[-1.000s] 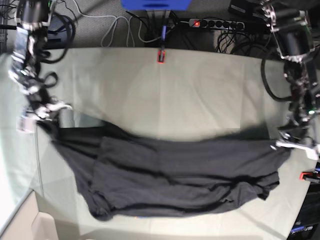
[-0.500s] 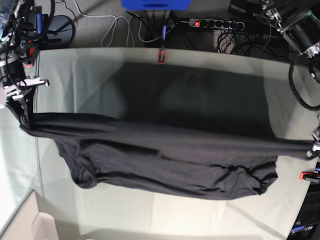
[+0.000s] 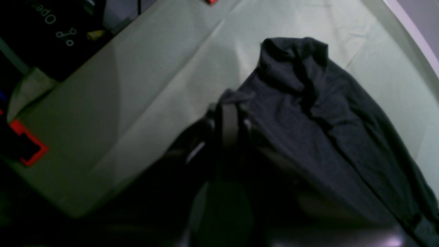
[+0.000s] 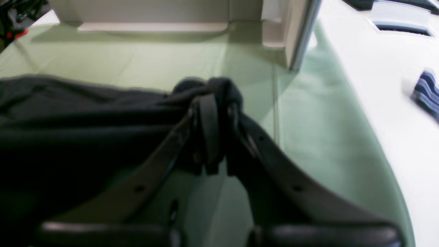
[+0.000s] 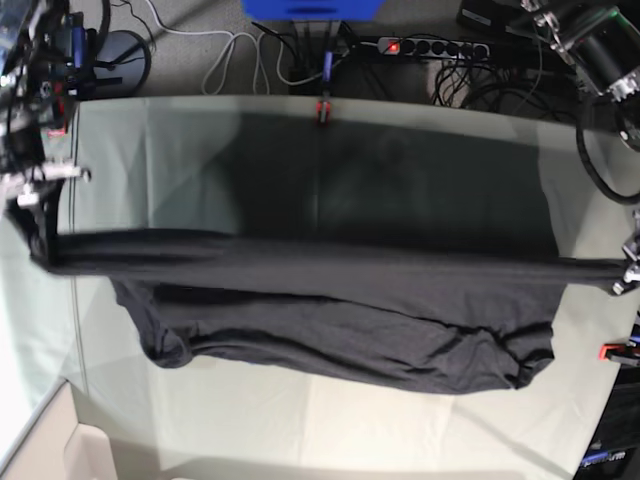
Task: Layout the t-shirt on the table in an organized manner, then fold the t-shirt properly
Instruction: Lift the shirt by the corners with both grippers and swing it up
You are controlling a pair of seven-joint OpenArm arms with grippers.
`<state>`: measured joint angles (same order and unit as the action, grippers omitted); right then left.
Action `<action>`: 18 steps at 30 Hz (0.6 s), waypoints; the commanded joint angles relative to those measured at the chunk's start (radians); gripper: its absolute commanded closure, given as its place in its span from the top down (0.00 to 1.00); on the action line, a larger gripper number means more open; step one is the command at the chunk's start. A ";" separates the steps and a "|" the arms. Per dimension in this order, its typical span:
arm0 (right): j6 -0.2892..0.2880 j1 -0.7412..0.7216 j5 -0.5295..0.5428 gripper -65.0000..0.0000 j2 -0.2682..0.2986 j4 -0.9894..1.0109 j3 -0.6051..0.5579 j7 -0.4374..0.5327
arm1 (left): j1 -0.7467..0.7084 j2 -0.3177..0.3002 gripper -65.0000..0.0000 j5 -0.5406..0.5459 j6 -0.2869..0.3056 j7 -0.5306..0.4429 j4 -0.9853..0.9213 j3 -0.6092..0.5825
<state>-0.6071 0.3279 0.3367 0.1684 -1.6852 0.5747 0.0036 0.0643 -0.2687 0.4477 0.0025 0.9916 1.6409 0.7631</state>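
Note:
The black t-shirt [image 5: 340, 310] hangs stretched taut between my two grippers above the pale green table [image 5: 300, 420], plain dark side showing, its lower edge sagging in folds and its shadow falling on the far half of the table. My right gripper [image 5: 40, 215] at the base view's left edge is shut on one end of the shirt; the right wrist view shows its fingers [image 4: 210, 120] pinching bunched fabric [image 4: 85, 113]. My left gripper [image 5: 628, 275] at the right edge is shut on the other end. In the left wrist view, cloth [image 3: 325, 130] drapes away from that gripper's closed fingers [image 3: 229, 123].
Red clamps sit at the table's far edge [image 5: 321, 108] and right edge [image 5: 612, 351]. A power strip [image 5: 430, 47] and cables lie behind the table, below a blue object [image 5: 312, 8]. A pale box [image 5: 60, 450] stands at the near left corner.
Earlier the shirt lay slack on the table, its ends already held by both grippers. Both grippers have since risen and pulled apart, drawing its upper edge into a straight, taut line.

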 commanded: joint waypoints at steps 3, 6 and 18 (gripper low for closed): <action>-0.006 -0.115 0.026 0.00 0.018 -0.020 0.015 -0.046 | 0.091 -0.031 0.00 -0.007 -0.003 -0.023 0.014 -0.055; -0.006 -0.247 0.025 0.00 0.026 -0.020 0.017 -0.176 | 0.170 -0.033 0.00 -0.013 -0.005 -0.030 0.014 -0.109; -0.006 -0.833 -0.118 0.00 0.150 0.095 0.008 -0.537 | 0.714 -0.031 0.00 -0.014 -0.009 -0.033 -0.298 -0.294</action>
<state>-0.6182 -0.4744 0.2096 0.2977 -1.5726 0.5808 -0.5686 0.7399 -0.2874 0.4297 -0.0051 0.9836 1.3224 0.4702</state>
